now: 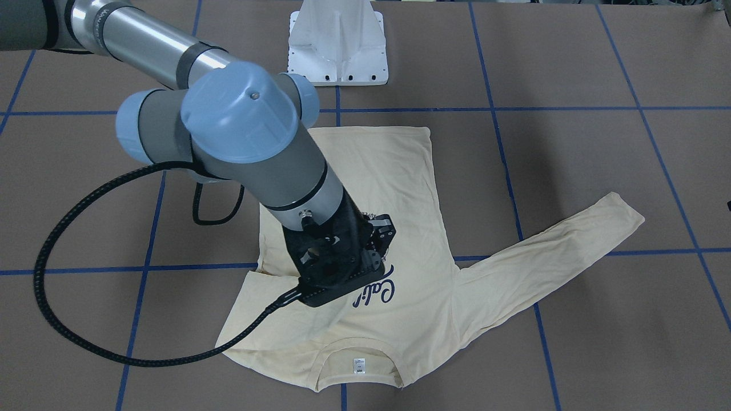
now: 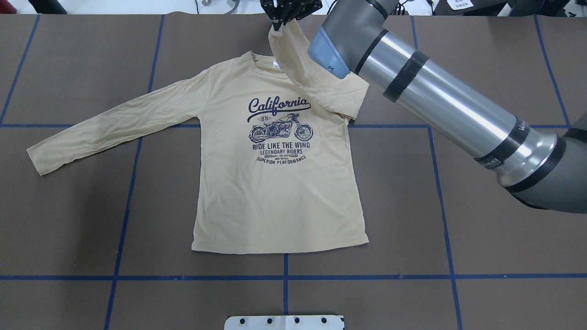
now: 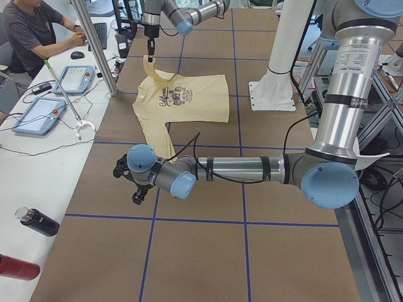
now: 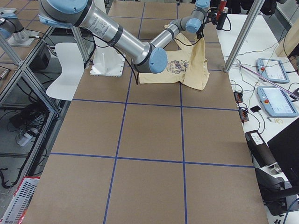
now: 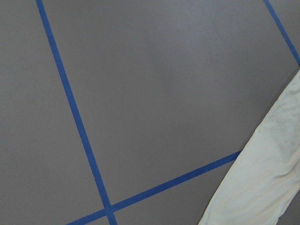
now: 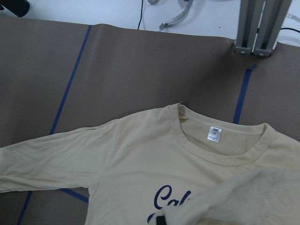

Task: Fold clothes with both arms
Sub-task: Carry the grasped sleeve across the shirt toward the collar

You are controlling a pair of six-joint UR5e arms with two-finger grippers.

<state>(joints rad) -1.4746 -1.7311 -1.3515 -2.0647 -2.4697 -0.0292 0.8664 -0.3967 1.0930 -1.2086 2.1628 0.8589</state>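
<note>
Your right gripper [image 2: 280,19] clenches the T-shirt's [image 2: 275,197] sleeve [image 2: 300,62] above the collar [image 2: 259,63], ready to fold inward; left gripper [image 3: 128,181]: empty, can't tell if open or closed.

Cream T-shirt [image 2: 275,197] lies flat, print-up; right tool [image 2: 279,22] holds 1 sleeve raised.

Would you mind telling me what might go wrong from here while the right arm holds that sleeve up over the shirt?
1. The right claw pinches only the end of the lifted sleeve, so the thin fabric could slip out before it is laid down.
2. That sleeve drapes loosely beside the collar, so it may land bunched rather than flat across the T-shirt.
</note>
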